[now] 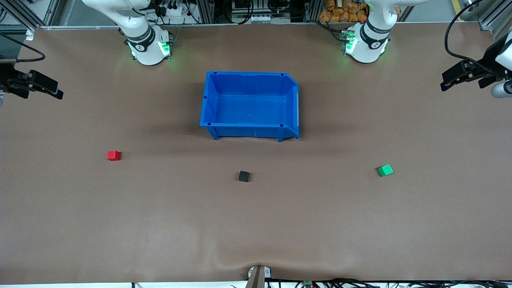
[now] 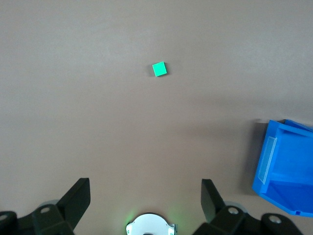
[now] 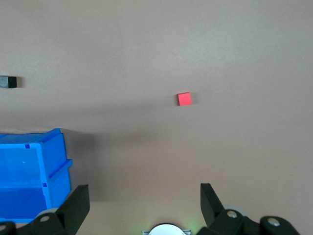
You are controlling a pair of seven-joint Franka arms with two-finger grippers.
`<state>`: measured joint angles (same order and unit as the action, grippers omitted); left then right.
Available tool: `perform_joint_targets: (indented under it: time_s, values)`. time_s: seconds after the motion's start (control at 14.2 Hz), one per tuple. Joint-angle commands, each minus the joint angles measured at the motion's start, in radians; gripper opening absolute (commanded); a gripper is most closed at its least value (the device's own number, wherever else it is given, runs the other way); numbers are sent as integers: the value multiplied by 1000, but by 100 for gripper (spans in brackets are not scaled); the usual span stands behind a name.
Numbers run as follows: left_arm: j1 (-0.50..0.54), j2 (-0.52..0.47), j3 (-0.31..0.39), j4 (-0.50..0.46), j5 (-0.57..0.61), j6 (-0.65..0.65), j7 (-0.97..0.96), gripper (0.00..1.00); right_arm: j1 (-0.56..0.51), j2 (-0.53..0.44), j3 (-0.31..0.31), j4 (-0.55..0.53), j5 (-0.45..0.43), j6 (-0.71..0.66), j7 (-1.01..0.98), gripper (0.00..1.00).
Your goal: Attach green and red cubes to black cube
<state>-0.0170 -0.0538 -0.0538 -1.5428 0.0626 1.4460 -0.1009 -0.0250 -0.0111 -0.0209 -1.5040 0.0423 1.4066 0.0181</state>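
The black cube (image 1: 244, 176) lies on the brown table, nearer to the front camera than the blue bin. The red cube (image 1: 113, 155) lies toward the right arm's end, and it also shows in the right wrist view (image 3: 184, 99). The green cube (image 1: 385, 171) lies toward the left arm's end, and it also shows in the left wrist view (image 2: 159, 69). My left gripper (image 1: 443, 84) hangs open and empty over the table's left-arm end (image 2: 145, 188). My right gripper (image 1: 59, 93) hangs open and empty over the right-arm end (image 3: 144, 193). The black cube also shows in the right wrist view (image 3: 8, 82).
A large blue bin (image 1: 248, 131) stands empty at mid table between the two arm bases, and it also shows in the left wrist view (image 2: 283, 166) and the right wrist view (image 3: 29, 171). The three cubes lie far apart in a rough row.
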Motion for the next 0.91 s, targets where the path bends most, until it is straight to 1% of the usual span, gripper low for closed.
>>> perform_joint_targets:
  time_s: [0.0, 0.35, 0.84]
  values:
    - [5, 15, -3, 30, -10, -22, 12, 100, -3, 3, 1, 30, 7, -52, -9, 100]
    - [-1, 19, -4, 35, -4, -22, 26, 100, -4, 3, 1, 33, 7, -57, -7, 100]
    - [-1, 15, -8, 3, -14, -41, 9, 100, -6, 3, -2, 41, 7, -55, -7, 100]
